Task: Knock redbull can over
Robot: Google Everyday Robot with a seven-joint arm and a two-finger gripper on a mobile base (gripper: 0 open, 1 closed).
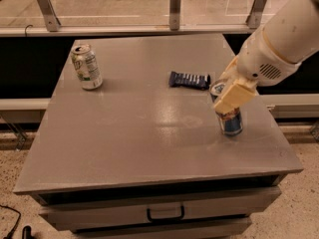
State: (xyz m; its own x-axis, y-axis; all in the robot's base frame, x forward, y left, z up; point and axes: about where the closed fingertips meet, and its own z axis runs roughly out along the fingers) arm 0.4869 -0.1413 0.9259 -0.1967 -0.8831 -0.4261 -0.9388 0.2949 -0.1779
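My gripper (223,94), fingers spread, straddles the top of the upright redbull can (232,124), so a sideways shove should tip it.

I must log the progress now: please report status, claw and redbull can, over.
Claw at redbull can, right of frame. Can not yet down. Blue packet close behind it; soda can far left, out of the way.

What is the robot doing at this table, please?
The robot's arm reaches in from the right, with its gripper against the upper part of the redbull can near the right edge of the table. The can has not yet fallen over. A white-and-green soda can stands at the far left, and a dark blue packet lies mid-table.
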